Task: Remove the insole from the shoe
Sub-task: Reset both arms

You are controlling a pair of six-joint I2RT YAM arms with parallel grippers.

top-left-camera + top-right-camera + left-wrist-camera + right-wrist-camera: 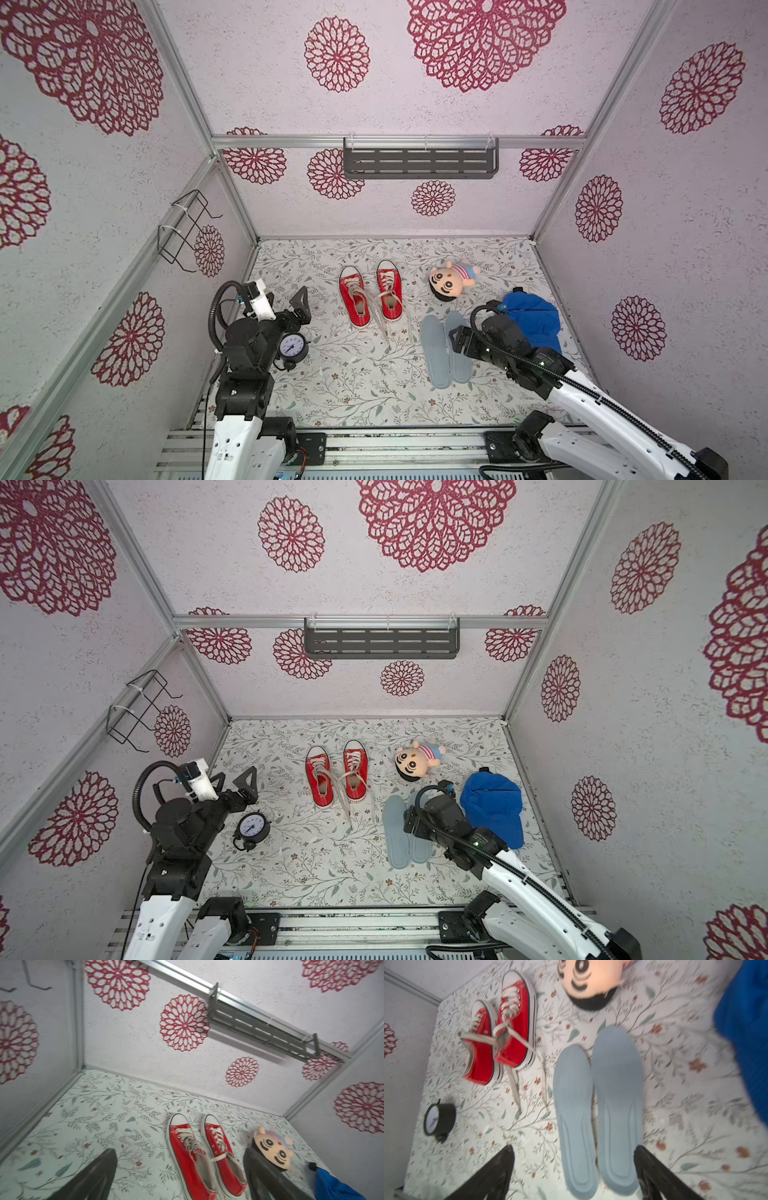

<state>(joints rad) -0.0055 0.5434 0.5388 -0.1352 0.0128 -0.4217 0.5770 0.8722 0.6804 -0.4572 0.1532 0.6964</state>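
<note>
Two red canvas shoes (354, 297) (389, 291) stand side by side mid-table, laces loose; their openings show pale lining in the left wrist view (199, 1159). To their right, two light blue-grey insoles (434, 353) (462, 370) lie flat on the table next to each other. In the right wrist view the insoles (574, 1105) (617, 1095) are outside the shoes (480, 1053). My right gripper (574, 1148) hovers over their heel ends, open, holding nothing. At the left, my left gripper (232, 781) is open and empty, pointing toward the shoes.
A black alarm clock (293, 347) stands by the left arm. A plush doll (451, 280) and a blue cap (534, 320) lie right of the shoes, the cap beside the right arm. A grey shelf (419, 160) hangs on the back wall, a wire rack (185, 230) on the left wall.
</note>
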